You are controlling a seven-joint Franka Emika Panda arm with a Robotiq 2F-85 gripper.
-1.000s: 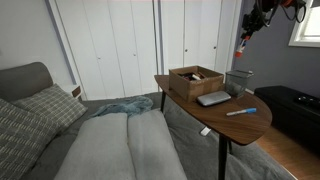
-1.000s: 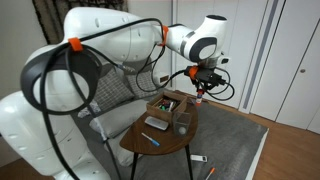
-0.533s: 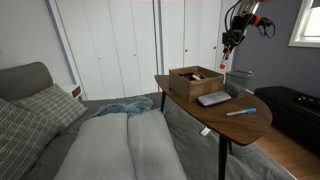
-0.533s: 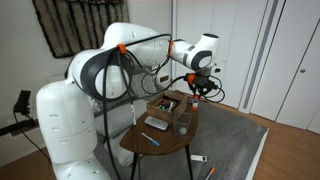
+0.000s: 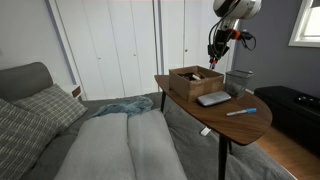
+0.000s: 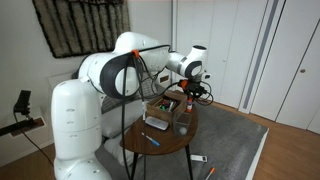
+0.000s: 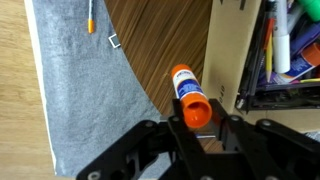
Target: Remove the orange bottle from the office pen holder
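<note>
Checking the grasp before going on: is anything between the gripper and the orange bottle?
Nothing visible: in the wrist view the gripper has its jaws shut on the orange bottle, above bare tabletop, with the cardboard box beside it.

White closet doors (image 5: 120,45), grey couch (image 5: 60,130), wooden side table (image 5: 235,120).

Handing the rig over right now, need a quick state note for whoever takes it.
Gripper: shut on the orange bottle, holding it in the air.
Bottle: out of the pen holder. The wrist view shows it over bare tabletop, next to the cardboard box.
Done: bottle removed from the holder.
Left: probably lower it onto a free patch of table, open the gripper and back away.
</note>
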